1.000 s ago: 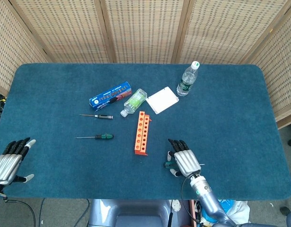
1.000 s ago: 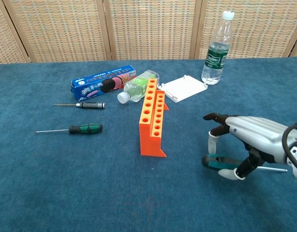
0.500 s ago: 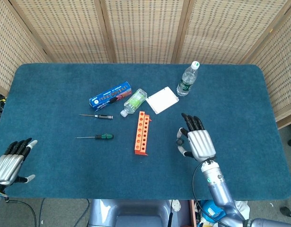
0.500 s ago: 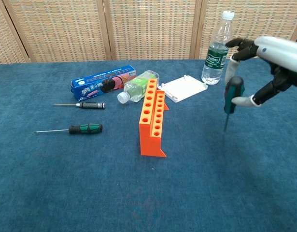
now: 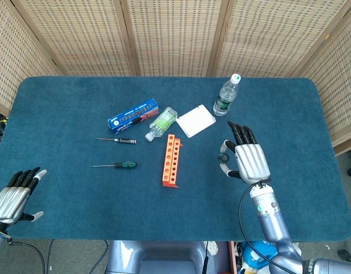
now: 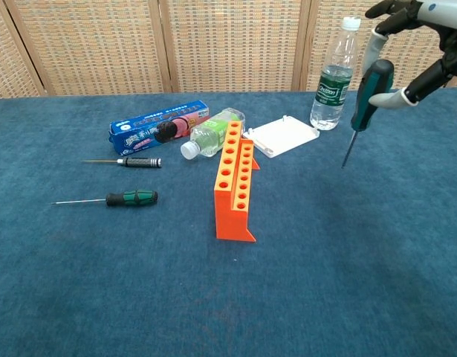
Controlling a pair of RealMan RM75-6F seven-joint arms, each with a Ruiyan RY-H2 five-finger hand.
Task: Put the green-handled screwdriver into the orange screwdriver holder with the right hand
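My right hand (image 5: 247, 161) (image 6: 417, 46) is raised above the table, right of the orange screwdriver holder (image 5: 170, 160) (image 6: 235, 181). It pinches a green-handled screwdriver (image 6: 364, 99) by the handle, tip pointing down and clear of the cloth. In the head view only the handle's top (image 5: 223, 158) shows beside the hand. The holder stands upright with a row of empty holes. A second green-handled screwdriver (image 5: 116, 165) (image 6: 113, 199) lies flat to the holder's left. My left hand (image 5: 12, 195) hovers open over the table's near left corner.
A black-handled screwdriver (image 5: 118, 140) (image 6: 125, 161) lies beyond the green one. Behind the holder are a blue box (image 5: 133, 114) (image 6: 159, 127), a small bottle on its side (image 5: 161, 123) (image 6: 208, 135), a white square lid (image 5: 196, 120) (image 6: 282, 135) and an upright water bottle (image 5: 226, 95) (image 6: 334, 75).
My right hand picked the green-handled screwdriver off the cloth near the front edge and lifted it up and away from me, turning it tip-down. The left hand barely moved.
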